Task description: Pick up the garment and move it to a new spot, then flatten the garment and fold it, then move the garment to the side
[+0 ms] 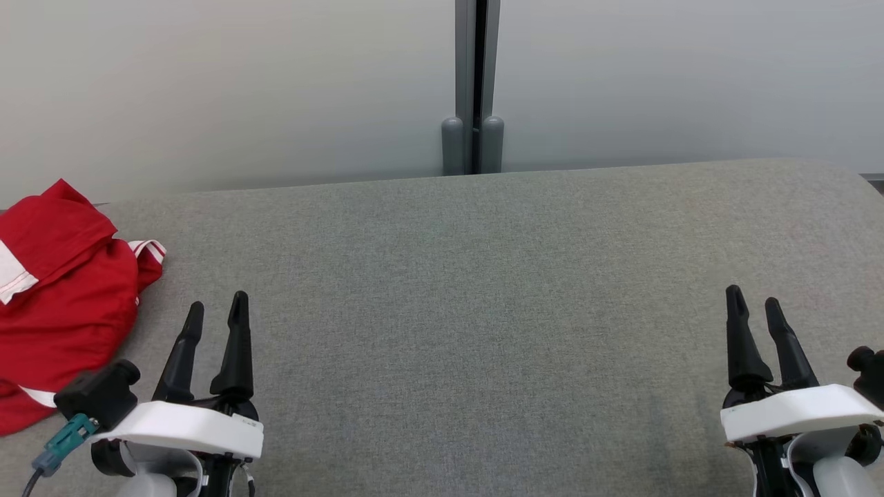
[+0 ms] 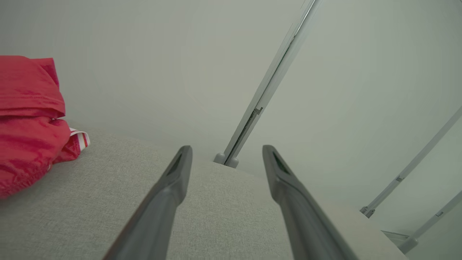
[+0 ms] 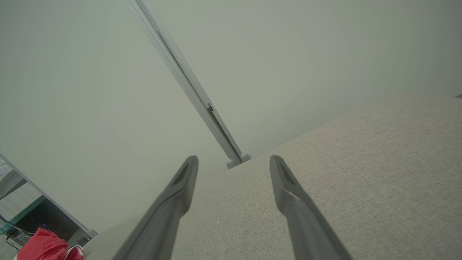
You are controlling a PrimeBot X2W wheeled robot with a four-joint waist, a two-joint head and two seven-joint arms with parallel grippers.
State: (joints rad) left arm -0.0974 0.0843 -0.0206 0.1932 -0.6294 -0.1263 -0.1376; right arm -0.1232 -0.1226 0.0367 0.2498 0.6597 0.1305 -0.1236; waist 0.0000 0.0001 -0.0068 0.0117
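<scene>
Head view. Grey fabric-covered desk (image 1: 483, 310) runs across the frame, its far edge against a pale wall with a grey upright post (image 1: 473, 83) at mid-length. Garment (image 1: 62, 310): red with white trim, crumpled in a heap at the left edge of the desk, partly cut off by the frame. Left hand (image 1: 218, 301) sits at the near-left of the desk, just beside the garment on its inner side. Its fingers are spread, hold nothing and are clear of the cloth. Right hand (image 1: 753, 295) is at the near-right, well apart from the garment, fingers likewise spread and empty.

Left wrist view. Left hand (image 2: 226, 148) released, bare desk (image 2: 90, 191) showing between the two fingers. Garment (image 2: 29, 126) lies bunched off to the left, with a striped white cuff at its lower edge resting on the fabric.

Right wrist view. Right hand (image 3: 234, 157) released, nothing in the gap. Garment (image 3: 47, 249) is small, at the far left end of the desk (image 3: 361, 162).
</scene>
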